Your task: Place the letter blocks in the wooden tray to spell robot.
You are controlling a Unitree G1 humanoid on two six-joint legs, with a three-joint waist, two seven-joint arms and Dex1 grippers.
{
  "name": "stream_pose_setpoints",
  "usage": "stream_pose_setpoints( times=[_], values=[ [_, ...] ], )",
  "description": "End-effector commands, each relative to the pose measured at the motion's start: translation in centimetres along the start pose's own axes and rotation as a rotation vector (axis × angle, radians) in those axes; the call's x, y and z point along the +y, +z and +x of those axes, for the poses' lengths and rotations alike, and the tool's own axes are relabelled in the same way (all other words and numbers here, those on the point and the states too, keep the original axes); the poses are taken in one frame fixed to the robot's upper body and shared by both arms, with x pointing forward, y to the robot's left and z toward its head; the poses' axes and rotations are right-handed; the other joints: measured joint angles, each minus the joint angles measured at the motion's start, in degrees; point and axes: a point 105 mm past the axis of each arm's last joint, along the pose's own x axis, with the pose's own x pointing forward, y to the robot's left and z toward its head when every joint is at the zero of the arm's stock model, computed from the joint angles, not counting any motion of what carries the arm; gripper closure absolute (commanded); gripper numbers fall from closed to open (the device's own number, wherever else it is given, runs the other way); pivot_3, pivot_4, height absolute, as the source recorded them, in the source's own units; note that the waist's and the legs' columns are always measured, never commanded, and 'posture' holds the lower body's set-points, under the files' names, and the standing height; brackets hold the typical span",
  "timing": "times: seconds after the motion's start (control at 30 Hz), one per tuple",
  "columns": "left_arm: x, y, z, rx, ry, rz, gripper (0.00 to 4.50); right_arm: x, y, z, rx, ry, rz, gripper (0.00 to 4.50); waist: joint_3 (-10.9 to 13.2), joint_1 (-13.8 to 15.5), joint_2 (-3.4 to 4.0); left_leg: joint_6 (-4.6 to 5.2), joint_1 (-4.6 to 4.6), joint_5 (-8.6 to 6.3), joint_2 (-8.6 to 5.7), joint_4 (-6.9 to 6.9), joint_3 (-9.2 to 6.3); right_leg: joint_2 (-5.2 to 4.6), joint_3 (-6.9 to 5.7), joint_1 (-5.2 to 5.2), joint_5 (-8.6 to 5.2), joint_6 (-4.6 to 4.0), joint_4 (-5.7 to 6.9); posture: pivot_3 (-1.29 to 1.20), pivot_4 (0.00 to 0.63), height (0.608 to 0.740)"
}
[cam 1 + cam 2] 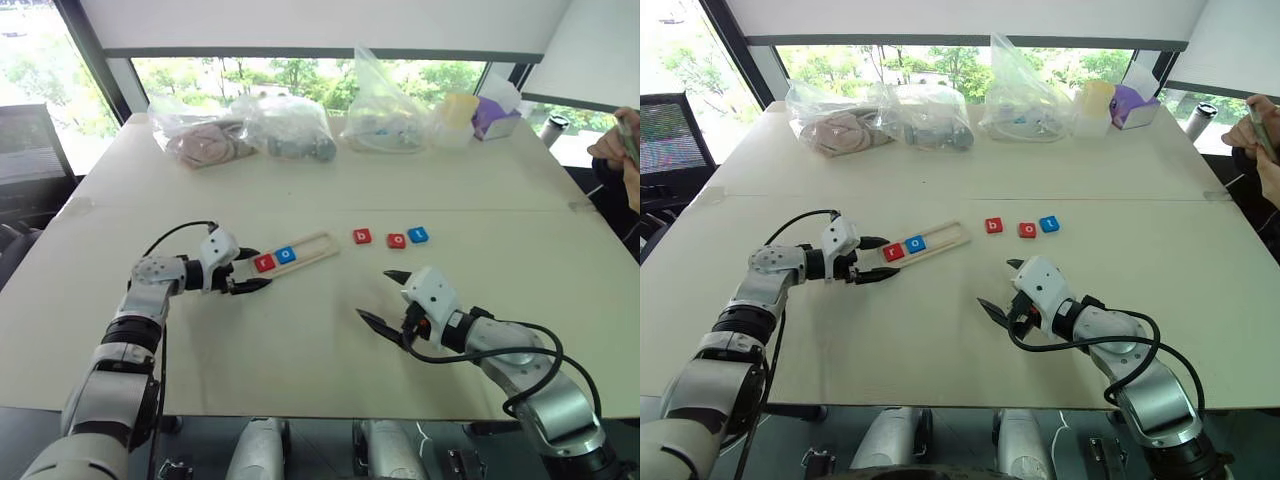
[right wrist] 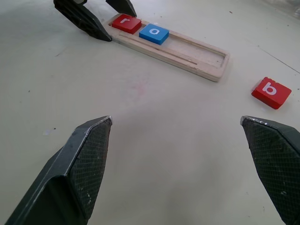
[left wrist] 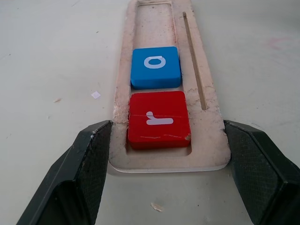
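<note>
Far edge of desk [image 1: 300, 340]: clear plastic bags [image 1: 290, 125], a purple tissue box [image 1: 493, 115]; a person's hand [image 1: 618, 150] at the right edge. Wooden tray [image 1: 315, 245] lies diagonally, long axis rising rightward from left gripper [image 3: 168, 140], whose fingers clamp its near end. Tray holds red r block [image 3: 158, 119], then blue o block [image 3: 155, 66]. Red b block [image 1: 362, 237], red o block [image 1: 396, 240] and blue block [image 1: 418, 235] lie loose to its right. Right gripper [image 1: 385, 297] hovers nearby, fingers apart.

Office or meeting room, long pale table [image 1: 300, 350], wide windows [image 1: 300, 75], office chair [image 1: 675, 135]
</note>
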Motion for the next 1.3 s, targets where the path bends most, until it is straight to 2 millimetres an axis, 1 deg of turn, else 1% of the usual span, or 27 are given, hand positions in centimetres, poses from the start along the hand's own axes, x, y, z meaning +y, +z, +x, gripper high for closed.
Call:
stream_pose_setpoints(
  times=[0.03, 0.17, 0.3, 0.43, 0.47, 0.57, 0.83, 0.97, 1.3],
  values=[
    [-2.6, -1.7, 0.9, 0.059, -0.117, -0.031, 1.38, -0.4, 1.4, -0.3, -0.044, -0.010, -0.050, 0.00, 0.0, 0.0, 0.00, 0.00, -0.03, 0.00, -0.08, -0.02, 0.05, -0.15, -0.04, -0.02, 0.00, 0.00, 0.01, 0.00, 0.150, 0.740],
    [-4.4, -0.7, 1.8, 0.040, -0.229, 0.025, 1.38, -0.9, 1.3, -0.5, -0.037, -0.023, -0.058, 0.00, 0.0, 0.2, -0.01, -0.06, -0.33, -0.12, -0.30, 0.03, 0.28, -0.45, -0.05, -0.03, 0.12, -0.20, -0.02, 0.00, 0.150, 0.740],
    [-6.8, 0.0, 2.8, 0.034, -0.363, 0.091, 1.38, -1.7, 1.4, -0.8, -0.030, -0.044, -0.072, 0.00, 0.0, 0.3, -0.02, 0.02, -1.01, -0.32, -0.61, 0.24, 0.39, -0.48, -0.04, -0.42, 0.04, -0.08, -0.10, 0.00, 0.150, 0.740],
    [-8.0, 0.8, 3.7, 0.026, -0.439, 0.143, 1.38, -2.3, 1.4, -1.1, -0.022, -0.061, -0.081, 0.00, 0.0, 0.4, -0.04, 0.14, -1.03, -0.39, -0.87, 0.26, 0.36, -0.62, -0.02, -0.38, -0.07, 0.08, -0.10, 0.00, 0.150, 0.740],
    [-8.3, 1.2, 4.3, 0.020, -0.459, 0.161, 1.38, -2.6, 1.3, -1.3, -0.017, -0.071, -0.085, 0.00, 0.0, 0.4, -0.05, 0.15, -1.02, -0.39, -0.90, 0.26, 0.34, -0.65, -0.03, -0.37, -0.08, 0.10, -0.10, 0.00, 0.150, 0.740],
    [-8.8, 2.0, 5.5, 0.010, -0.494, 0.191, 1.38, -3.2, 1.3, -1.6, -0.013, -0.088, -0.090, 0.00, 0.0, 0.5, -0.07, 0.15, -1.01, -0.39, -0.98, 0.34, 0.23, -0.67, -0.03, -0.29, -0.09, 0.12, -0.10, 0.00, 0.150, 0.740],
    [-9.1, 2.9, 7.8, 0.001, -0.499, 0.215, 1.38, -3.3, 1.4, -1.7, -0.012, -0.093, -0.097, 0.00, 0.0, 0.7, -0.08, 0.15, -1.00, -0.39, -1.16, 0.57, 0.00, -0.76, -0.03, -0.05, -0.10, 0.15, -0.11, 0.00, 0.150, 0.740],
    [-9.2, 2.9, 8.4, 0.000, -0.495, 0.215, 1.38, -3.4, 1.4, -1.7, -0.013, -0.099, -0.099, 0.00, 0.0, 1.8, -0.08, 0.16, -1.02, -0.39, -1.18, 0.78, -0.05, -0.77, -0.03, 0.02, -0.10, 0.15, -0.09, 0.00, 0.150, 0.740],
    [-9.7, 3.6, 9.4, -0.020, -0.490, 0.207, 1.38, -3.6, 1.7, -1.6, -0.022, -0.111, -0.098, 0.00, 0.0, 1.8, -0.08, 0.18, -1.02, -0.41, -1.20, 1.09, -0.16, -0.88, -0.03, 0.14, -0.10, 0.15, -0.12, 0.00, 0.150, 0.740]
  ],
)
